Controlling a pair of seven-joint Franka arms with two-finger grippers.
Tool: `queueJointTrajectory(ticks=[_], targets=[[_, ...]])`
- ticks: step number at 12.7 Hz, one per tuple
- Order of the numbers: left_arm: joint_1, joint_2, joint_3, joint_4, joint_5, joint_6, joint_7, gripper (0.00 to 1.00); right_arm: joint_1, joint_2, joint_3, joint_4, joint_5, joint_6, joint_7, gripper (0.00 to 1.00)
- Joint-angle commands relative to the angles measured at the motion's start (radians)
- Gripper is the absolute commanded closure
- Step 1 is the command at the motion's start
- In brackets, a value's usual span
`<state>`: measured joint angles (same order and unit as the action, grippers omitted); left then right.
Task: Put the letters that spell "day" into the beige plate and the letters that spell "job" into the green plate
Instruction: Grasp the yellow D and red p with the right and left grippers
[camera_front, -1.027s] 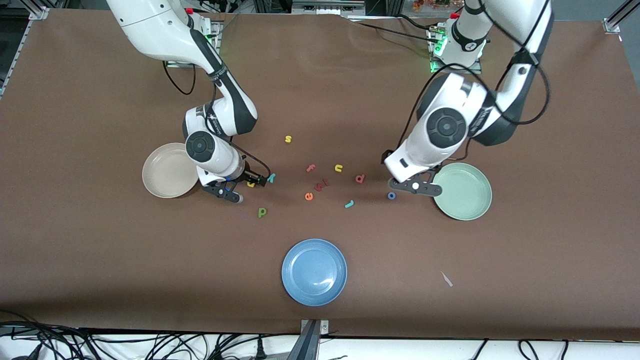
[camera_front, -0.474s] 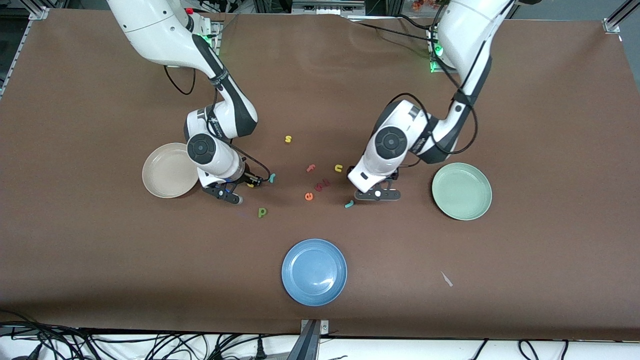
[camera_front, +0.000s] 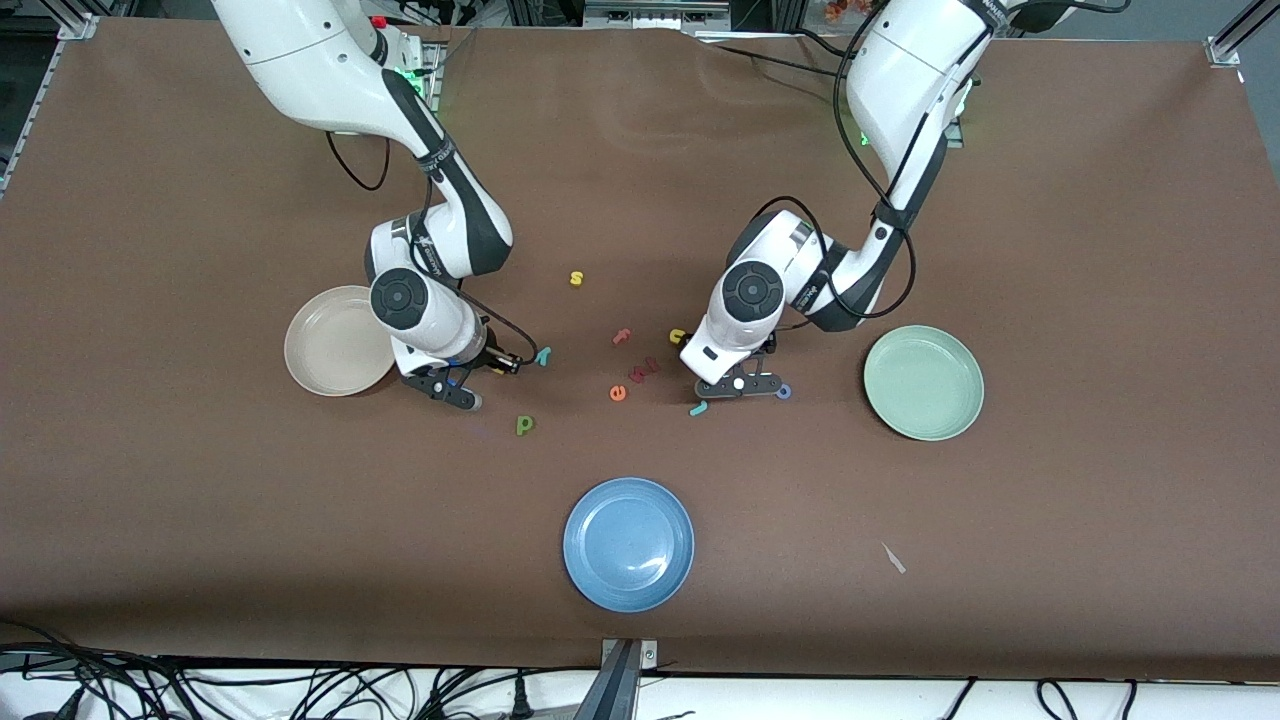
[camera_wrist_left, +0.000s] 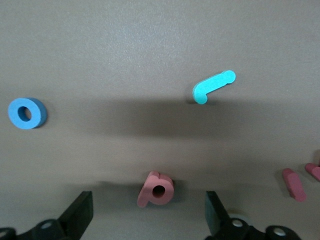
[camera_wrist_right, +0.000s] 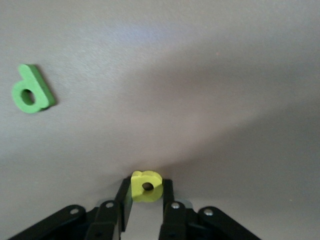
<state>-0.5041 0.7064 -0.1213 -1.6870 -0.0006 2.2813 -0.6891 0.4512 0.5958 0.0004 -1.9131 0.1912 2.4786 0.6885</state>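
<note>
My right gripper (camera_wrist_right: 146, 200) is shut on the yellow "a" (camera_wrist_right: 146, 186) at table level, beside the beige plate (camera_front: 330, 345). The teal "y" (camera_front: 543, 355) lies just past its fingertips. The dark green "d" (camera_front: 524, 425) (camera_wrist_right: 31, 95) lies nearer the front camera. My left gripper (camera_wrist_left: 147, 215) is open and low over the red-pink "b" (camera_wrist_left: 156, 188), which lies between its fingers (camera_wrist_left: 80, 215) without touching them. The teal "j" (camera_wrist_left: 212, 86) (camera_front: 698, 407) and blue "o" (camera_wrist_left: 26, 113) (camera_front: 784, 392) lie close by. The green plate (camera_front: 923, 382) is empty.
Toward the middle lie a yellow "s" (camera_front: 576, 278), a pink "f" (camera_front: 622, 336), a yellow "u" (camera_front: 677, 335), an orange "e" (camera_front: 618, 393) and small pink letters (camera_front: 643, 370). A blue plate (camera_front: 628, 543) sits near the front edge.
The right gripper has shut on the yellow "a". The left arm has swung from beside the green plate toward the middle letters and come down over the "b".
</note>
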Motion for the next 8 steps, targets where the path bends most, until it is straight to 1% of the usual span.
queueJointTrajectory(ticks=[1, 2, 3, 4, 5, 6, 7, 8], targets=[[-0.013, 0.008, 0.012, 0.001, -0.007, 0.020, -0.012, 0.10, -0.002, 0.052, 0.003, 0.020, 0.010, 0.049, 0.002, 0.80], [-0.013, 0.008, 0.012, 0.000, -0.007, 0.020, -0.012, 0.15, -0.002, 0.050, 0.003, 0.022, 0.011, 0.048, 0.002, 0.82], [-0.013, 0.010, 0.012, 0.000, -0.007, 0.020, -0.012, 0.16, -0.002, 0.048, 0.001, 0.038, 0.011, 0.039, -0.007, 0.83], [-0.014, 0.018, 0.012, 0.001, -0.007, 0.021, -0.010, 0.21, -0.008, 0.038, -0.005, 0.067, 0.007, -0.021, -0.015, 0.83], [-0.013, 0.019, 0.012, 0.001, -0.007, 0.027, -0.010, 0.23, -0.017, 0.020, -0.037, 0.115, -0.005, -0.127, -0.036, 0.84], [-0.013, 0.019, 0.012, 0.000, -0.007, 0.029, -0.010, 0.25, -0.017, -0.005, -0.077, 0.132, -0.006, -0.229, -0.108, 0.84], [-0.013, 0.019, 0.012, 0.000, -0.007, 0.029, -0.010, 0.35, -0.017, -0.028, -0.112, 0.129, -0.006, -0.287, -0.185, 0.84], [-0.013, 0.019, 0.012, 0.000, -0.007, 0.029, -0.012, 0.52, -0.017, -0.049, -0.153, 0.111, -0.006, -0.320, -0.234, 0.85]])
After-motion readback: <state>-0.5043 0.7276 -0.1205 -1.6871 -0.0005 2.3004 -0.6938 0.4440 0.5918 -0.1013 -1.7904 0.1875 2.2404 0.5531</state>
